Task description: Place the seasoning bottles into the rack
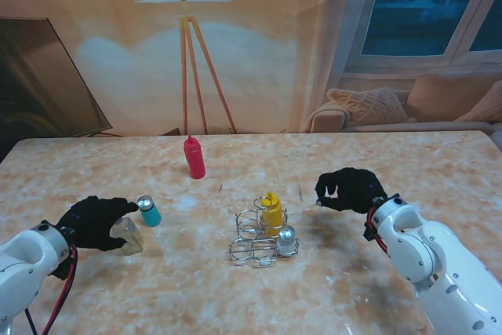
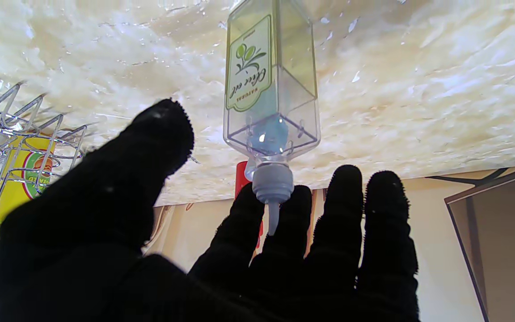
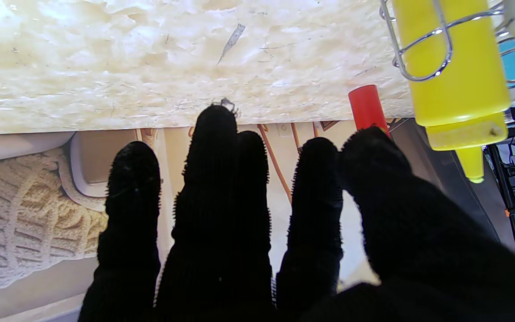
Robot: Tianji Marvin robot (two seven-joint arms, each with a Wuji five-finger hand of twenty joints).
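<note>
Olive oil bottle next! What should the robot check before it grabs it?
1. Olive oil bottle standing upright: ok.
2. Left hand open, fingers apart beside it: ok.
3. Bottle gripped: not ok, not yet.
4. Teal shaker clear of the grab: cannot tell, it stands close behind.
5. Rack has a free slot: ok; yellow bottle and silver-capped shaker fill two.
6. Right hand clear of the rack: ok.

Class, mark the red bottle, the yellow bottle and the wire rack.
red bottle (image 1: 194, 159), stand view, on its body.
yellow bottle (image 1: 272, 213), stand view, on its body.
wire rack (image 1: 249, 249), stand view, on its near wires.
</note>
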